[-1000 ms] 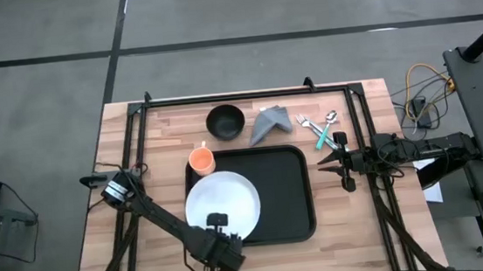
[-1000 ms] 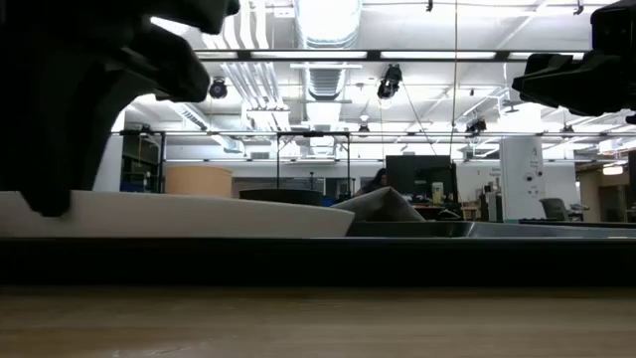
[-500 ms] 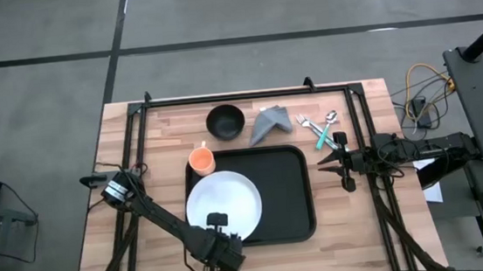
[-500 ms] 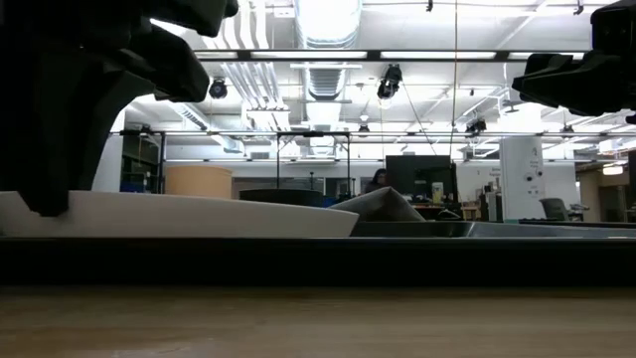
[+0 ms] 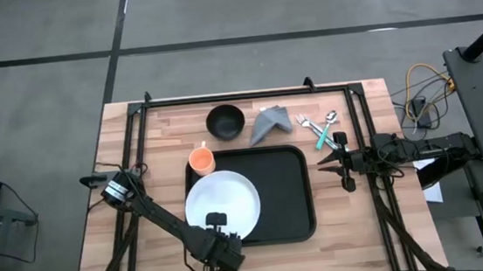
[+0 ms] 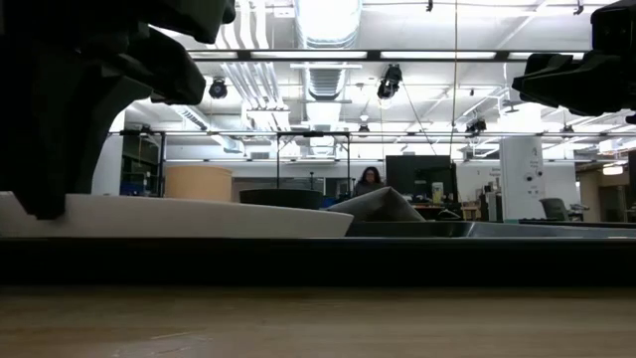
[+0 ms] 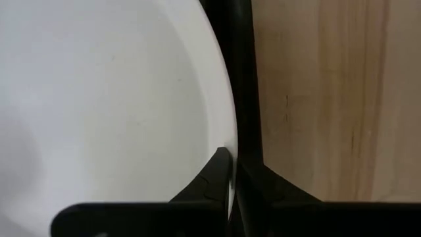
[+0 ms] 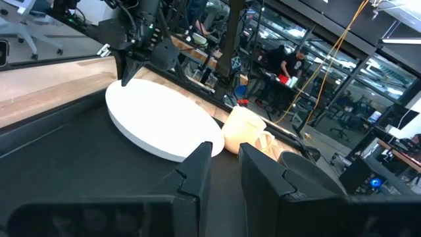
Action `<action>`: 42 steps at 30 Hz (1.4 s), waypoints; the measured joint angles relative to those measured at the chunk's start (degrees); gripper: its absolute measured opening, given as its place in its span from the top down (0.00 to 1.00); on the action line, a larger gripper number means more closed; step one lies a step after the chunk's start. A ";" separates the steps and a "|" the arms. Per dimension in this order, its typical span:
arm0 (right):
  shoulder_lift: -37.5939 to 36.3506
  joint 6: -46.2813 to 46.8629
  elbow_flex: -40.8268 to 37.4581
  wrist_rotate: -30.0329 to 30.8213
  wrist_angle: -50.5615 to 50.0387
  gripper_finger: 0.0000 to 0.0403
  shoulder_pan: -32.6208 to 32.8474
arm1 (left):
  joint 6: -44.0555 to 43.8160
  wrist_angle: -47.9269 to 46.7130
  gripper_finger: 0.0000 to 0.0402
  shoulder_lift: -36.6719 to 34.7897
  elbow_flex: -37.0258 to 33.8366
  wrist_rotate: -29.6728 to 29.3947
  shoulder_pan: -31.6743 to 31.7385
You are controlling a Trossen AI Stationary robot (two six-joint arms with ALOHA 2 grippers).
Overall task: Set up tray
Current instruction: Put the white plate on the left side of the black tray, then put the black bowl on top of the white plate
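Two arms over a wooden surface (image 5: 137,145). Left arm reaches in from the left edge; left pincer (image 5: 217,221) sits at the near rim of the white plate (image 5: 223,203), fingers clenched on that rim, as the left wrist view shows with one dark finger (image 7: 212,181) on the plate's upper face. Plate lies over the left part of the tray (image 5: 282,193), its left side overhanging the tray's left rim. In the low view the plate (image 6: 199,214) rests slightly tilted on the tray's dark edge (image 6: 318,261). Orange cup (image 5: 202,160) stands in the tray's far-left corner, close to the plate. Black bowl (image 5: 224,121) farther back, grey napkin (image 5: 270,121) beside it on the right, then a fork and spoon, one with a teal handle (image 5: 320,129), near the far-right corner of the tray. Right arm comes in from the right edge; right pincer (image 5: 332,161) hovers just off the tray's right rim, fingers a little apart, grasping nothing. Right wrist view looks across the tray toward plate (image 8: 161,122) and cup (image 8: 245,128)
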 joint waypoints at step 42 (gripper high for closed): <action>0.04 0.00 0.01 0.01 0.00 0.83 0.01 | 8.86 -0.15 0.84 -13.75 0.02 -2.48 5.34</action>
